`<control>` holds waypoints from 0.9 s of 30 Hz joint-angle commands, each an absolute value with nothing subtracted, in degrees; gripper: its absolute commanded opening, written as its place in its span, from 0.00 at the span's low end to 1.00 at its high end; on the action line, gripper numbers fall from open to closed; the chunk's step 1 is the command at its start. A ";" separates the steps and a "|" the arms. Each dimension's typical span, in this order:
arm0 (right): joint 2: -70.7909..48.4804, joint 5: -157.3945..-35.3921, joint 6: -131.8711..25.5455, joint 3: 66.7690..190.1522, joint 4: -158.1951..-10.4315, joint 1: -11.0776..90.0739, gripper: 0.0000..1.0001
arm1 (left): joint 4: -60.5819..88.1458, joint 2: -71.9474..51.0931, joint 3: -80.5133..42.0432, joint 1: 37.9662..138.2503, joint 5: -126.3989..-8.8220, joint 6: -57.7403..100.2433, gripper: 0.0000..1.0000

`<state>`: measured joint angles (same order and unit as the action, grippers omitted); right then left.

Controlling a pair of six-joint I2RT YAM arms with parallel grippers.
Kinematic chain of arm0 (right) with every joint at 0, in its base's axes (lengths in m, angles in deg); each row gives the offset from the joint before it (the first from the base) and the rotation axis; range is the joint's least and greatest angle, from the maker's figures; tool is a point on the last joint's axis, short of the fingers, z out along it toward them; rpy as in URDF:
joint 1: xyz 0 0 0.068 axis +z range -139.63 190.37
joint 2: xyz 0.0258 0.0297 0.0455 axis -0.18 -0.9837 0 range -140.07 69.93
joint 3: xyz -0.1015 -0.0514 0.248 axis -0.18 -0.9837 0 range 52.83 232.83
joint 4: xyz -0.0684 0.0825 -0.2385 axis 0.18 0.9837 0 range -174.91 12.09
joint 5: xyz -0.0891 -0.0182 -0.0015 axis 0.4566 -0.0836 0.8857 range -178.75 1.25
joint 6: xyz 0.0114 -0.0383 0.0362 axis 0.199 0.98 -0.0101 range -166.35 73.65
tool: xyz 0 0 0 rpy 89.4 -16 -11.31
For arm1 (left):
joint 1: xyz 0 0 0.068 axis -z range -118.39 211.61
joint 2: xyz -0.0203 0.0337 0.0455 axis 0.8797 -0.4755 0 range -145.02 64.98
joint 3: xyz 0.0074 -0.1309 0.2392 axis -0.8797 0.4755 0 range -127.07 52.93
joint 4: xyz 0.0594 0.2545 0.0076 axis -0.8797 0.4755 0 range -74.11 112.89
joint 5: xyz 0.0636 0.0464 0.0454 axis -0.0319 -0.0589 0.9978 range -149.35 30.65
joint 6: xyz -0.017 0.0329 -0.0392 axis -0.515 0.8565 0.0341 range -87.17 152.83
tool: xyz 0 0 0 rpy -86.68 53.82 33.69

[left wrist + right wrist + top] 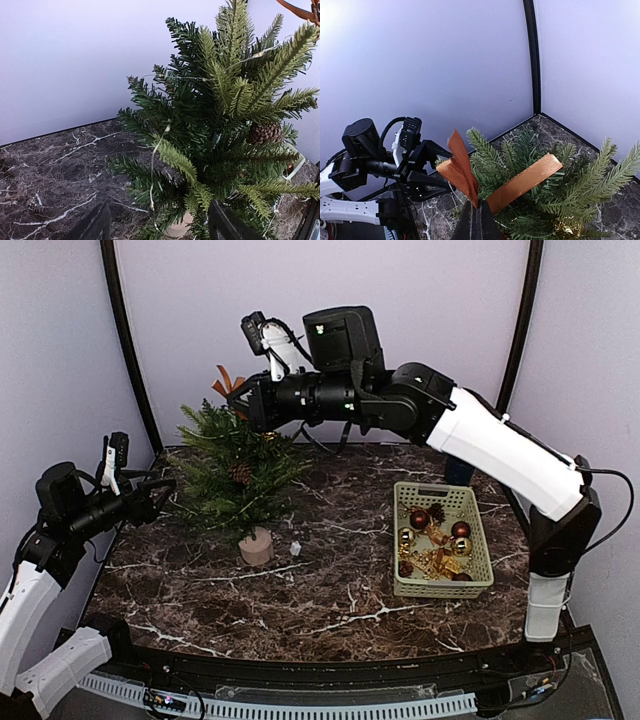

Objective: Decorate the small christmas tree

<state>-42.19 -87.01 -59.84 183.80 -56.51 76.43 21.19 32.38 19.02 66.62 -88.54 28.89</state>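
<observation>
Two arms reach over a dark marbled worktop [340, 590]. At its 9 o'clock edge the left arm [60, 510] comes in low. Its jaws stand wide with nothing between them, pointed at the tree's lower branches; whether they touch the needles I cannot tell.

The small christmas tree [232, 465] stands at about 10 o'clock on the worktop in a beige pot [256, 546]. A pine cone [265, 132] sits among its branches, and a thin light wire [152, 165] trails through the needles. A small white piece [295, 548] lies just beside the pot at its 3 o'clock.

Above the treetop, at the tree's 12 o'clock, the right arm [500, 445] stretches across. Its jaws are pinched tight on an orange ribbon [520, 182], whose two tails splay out over the top branches. A gold bauble [565, 227] hangs just under them.

At 3 o'clock on the worktop, well apart from the tree, a pale green basket [443, 589] holds red baubles [419, 519], gold baubles [461, 546] and a second pine cone [436, 511].
</observation>
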 commanded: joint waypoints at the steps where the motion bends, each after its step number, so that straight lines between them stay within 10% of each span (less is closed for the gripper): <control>1: -44.92 -82.32 -57.62 188.27 -56.94 76.74 0.00 | 20.98 32.90 19.01 66.55 -89.06 28.13 0.69; 27: -53.10 -84.07 -59.45 193.63 -53.27 72.73 0.00 | 20.82 32.92 19.10 66.56 -89.18 27.90 0.69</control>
